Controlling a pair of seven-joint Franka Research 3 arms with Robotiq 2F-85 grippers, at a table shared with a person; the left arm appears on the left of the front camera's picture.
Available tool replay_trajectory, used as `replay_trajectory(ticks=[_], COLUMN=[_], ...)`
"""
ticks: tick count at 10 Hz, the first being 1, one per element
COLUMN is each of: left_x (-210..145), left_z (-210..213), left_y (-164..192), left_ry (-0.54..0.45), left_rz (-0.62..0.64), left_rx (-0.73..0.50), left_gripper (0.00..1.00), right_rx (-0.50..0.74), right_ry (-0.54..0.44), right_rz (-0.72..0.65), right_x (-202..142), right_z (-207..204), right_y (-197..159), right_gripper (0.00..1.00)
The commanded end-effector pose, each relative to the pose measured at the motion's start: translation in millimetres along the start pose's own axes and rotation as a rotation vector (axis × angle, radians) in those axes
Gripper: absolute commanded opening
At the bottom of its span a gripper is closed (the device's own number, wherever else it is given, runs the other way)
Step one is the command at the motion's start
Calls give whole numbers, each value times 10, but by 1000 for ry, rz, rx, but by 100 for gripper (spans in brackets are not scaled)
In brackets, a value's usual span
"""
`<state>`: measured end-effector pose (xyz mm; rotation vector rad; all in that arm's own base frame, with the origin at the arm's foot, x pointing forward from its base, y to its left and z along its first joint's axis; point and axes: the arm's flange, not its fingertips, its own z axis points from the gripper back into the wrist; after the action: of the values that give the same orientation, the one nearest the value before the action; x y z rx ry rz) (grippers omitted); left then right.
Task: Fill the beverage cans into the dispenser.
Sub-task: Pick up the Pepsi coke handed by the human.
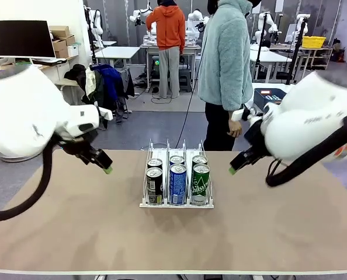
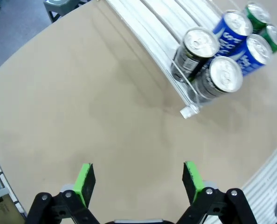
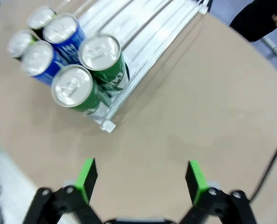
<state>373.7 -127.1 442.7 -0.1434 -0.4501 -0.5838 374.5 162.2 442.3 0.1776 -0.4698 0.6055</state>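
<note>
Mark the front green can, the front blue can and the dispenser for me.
front green can [image 1: 200, 184]: front view, on its label.
front blue can [image 1: 178, 185]: front view, on its label.
dispenser [image 2: 152, 18]: left wrist view, on its bare white lanes.

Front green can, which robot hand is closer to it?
Right. The right hand hangs open just off the rack, on the green can's side. The left hand hangs open off the rack's opposite side, farther away.
</note>
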Motion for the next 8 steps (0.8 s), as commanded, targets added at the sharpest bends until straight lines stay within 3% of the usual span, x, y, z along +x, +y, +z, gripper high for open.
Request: replay_trajectory(ticks=[1,3,4,5,7,8], left_x=[36,21,29,60,18,10], left_z=[499,967,1189,1373,1669,1675], left_y=[293,243,300,406,603,585], left_ry=[-9,0,-49,-94,-130,-146], left_rz=[-102,-135,-157,-174,-214,-183], left_rx=[-87,-120,-95,-171,-250,-197], left_gripper=[100,100,100,100,100,100], right_rx=[46,135,184,274,346,336], right_ry=[13,58,67,91,46,17], right_rz=[11,2,5,25,76,78], right_x=[136,311,405,509,592,599], right_z=[422,865,1063,1276,1601,1690], right_y=[-195,-222,-276,-363,-467,-534], right_gripper=[100,100,100,100,100,100])
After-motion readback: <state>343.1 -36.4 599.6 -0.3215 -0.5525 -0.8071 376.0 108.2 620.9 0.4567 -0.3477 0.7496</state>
